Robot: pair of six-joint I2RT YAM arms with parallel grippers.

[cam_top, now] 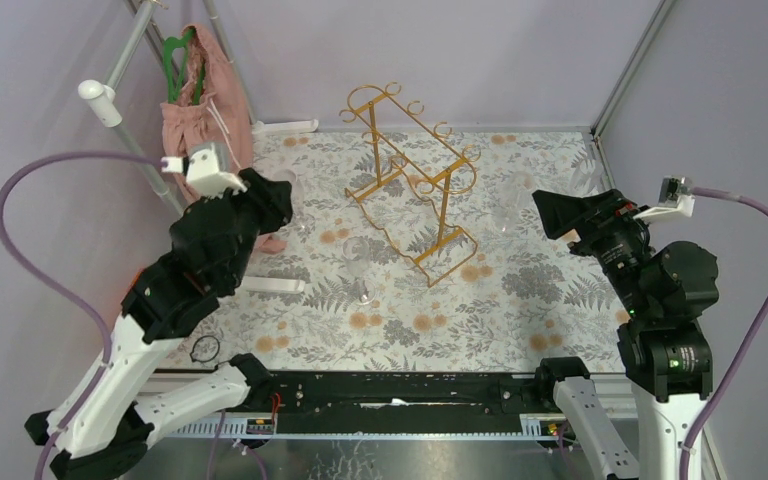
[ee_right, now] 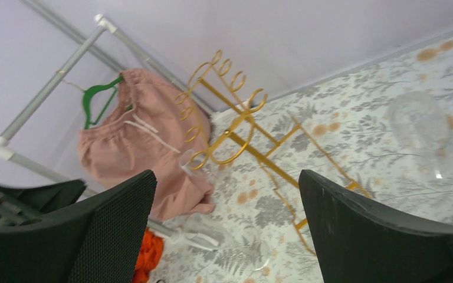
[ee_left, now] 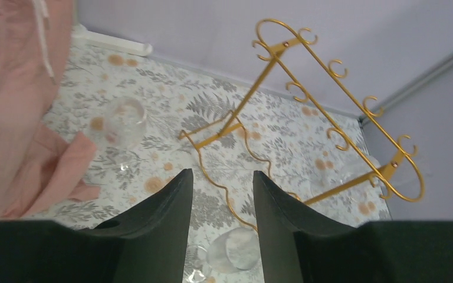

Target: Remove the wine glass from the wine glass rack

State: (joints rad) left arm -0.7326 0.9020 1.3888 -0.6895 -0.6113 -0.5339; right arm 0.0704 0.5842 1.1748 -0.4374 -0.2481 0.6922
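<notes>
The gold wire wine glass rack [cam_top: 412,180] stands mid-table, and its curled hooks [ee_left: 336,94] look bare. One clear wine glass [cam_top: 360,258] stands on the cloth just front-left of the rack. In the left wrist view it shows low between my fingers as the glass [ee_left: 236,247]. A second glass [ee_left: 124,118] stands near the pink cloth, and a third [cam_top: 513,205] right of the rack. My left gripper [ee_left: 222,172] hangs above the table left of the rack, open and holding nothing. My right gripper [ee_right: 227,174] hovers at the right, wide open and empty.
A pink garment [cam_top: 198,105] on a green hanger hangs from a grey clothes stand at the back left. A white bar [cam_top: 272,285] lies on the cloth near the left arm. Orange fabric [ee_right: 144,253] lies by the stand's foot. Lilac walls close in the back and sides.
</notes>
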